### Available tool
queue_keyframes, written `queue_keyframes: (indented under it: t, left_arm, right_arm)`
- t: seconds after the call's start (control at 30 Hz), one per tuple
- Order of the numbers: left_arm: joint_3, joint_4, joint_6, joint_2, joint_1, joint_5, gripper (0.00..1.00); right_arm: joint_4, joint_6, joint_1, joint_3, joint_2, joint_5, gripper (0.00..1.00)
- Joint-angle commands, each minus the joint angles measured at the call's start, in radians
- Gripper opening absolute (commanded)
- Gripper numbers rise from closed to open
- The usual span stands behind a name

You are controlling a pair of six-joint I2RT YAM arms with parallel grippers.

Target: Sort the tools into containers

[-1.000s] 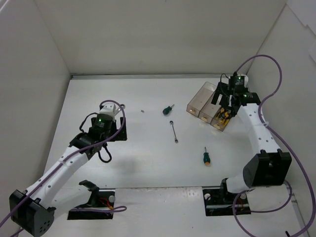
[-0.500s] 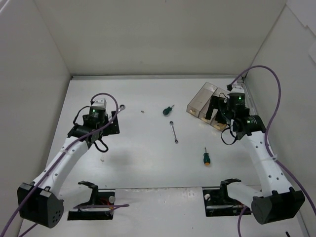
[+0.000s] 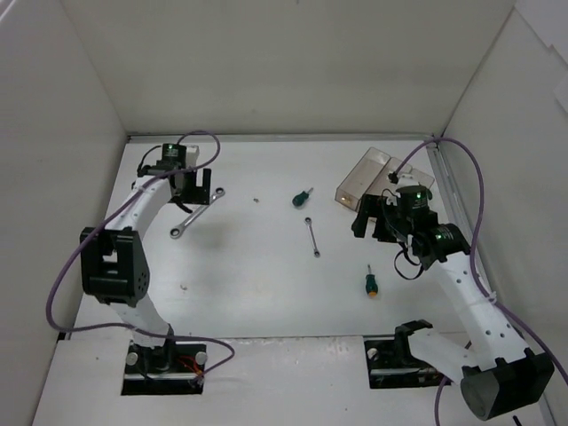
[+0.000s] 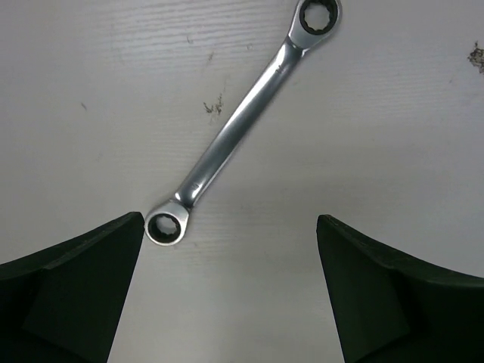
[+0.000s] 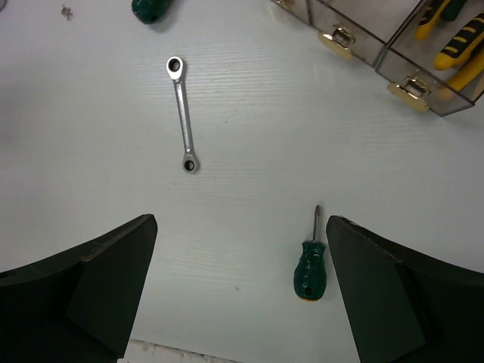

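Tools not yet binned lay loose on the flat white desk [image 3: 266,293]: two wrenches and two screwdrivers. The step in hand was judged to be the pick-up of the slim silver ring wrench [image 4: 242,117] at the far left. The left end effector [image 4: 229,224] hung over it, released and empty, fingers spread wide. The wrench lay diagonal to the closing line, its near ring just beside the left finger. A sound grasp called for centring over the shank, turning the wrist until the fingers closed square across it, and descending until the fingertips met the desk, because the tool sat so low. The right end effector [image 5: 240,221] was also released and empty, above the mid-right desk.

The desk was matte with a fine linear grain. Three joined rectangular smoky clear plastic containers [image 3: 371,173] stood at the far right, with brass-coloured latches [image 5: 340,36] on their near ends. Yellow-handled pliers [image 5: 456,45] lay in the bin at the right of the right wrist view. The second silver wrench [image 5: 184,115], at centre, was thin polished steel like the first, and likely slippery. The stubby green-handled screwdriver [image 5: 308,266] and the second green-handled screwdriver [image 3: 303,196] had bulbous grips and would probably roll.
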Motion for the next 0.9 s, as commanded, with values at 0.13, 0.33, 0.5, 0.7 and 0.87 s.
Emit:
queue_keyframes:
  t: [0.13, 0.33, 0.5, 0.7, 0.87]
  left_arm:
    - [0.311, -0.126, 0.264, 0.239, 0.061, 0.1, 0.92]
    - [0.472, -0.232, 0.322, 0.408, 0.041, 0.08, 0.83]
    - [0.463, -0.231, 0.343, 0.452, 0.016, 0.04, 0.8]
    - [0.463, -0.257, 0.351, 0.488, 0.016, -0.01, 0.77]
    - [0.417, -0.232, 0.346, 0.503, 0.007, -0.041, 0.75]
  right_arm:
    - [0.054, 0.02, 0.047, -0.014, -0.052, -0.076, 0.95]
    - [0.053, 0.023, 0.064, -0.036, -0.05, -0.064, 0.96]
    - [0.053, 0.048, 0.064, -0.056, -0.042, -0.075, 0.96]
    - [0.053, 0.048, 0.067, -0.048, -0.027, -0.069, 0.96]
    - [0.053, 0.052, 0.069, -0.043, -0.013, -0.078, 0.96]
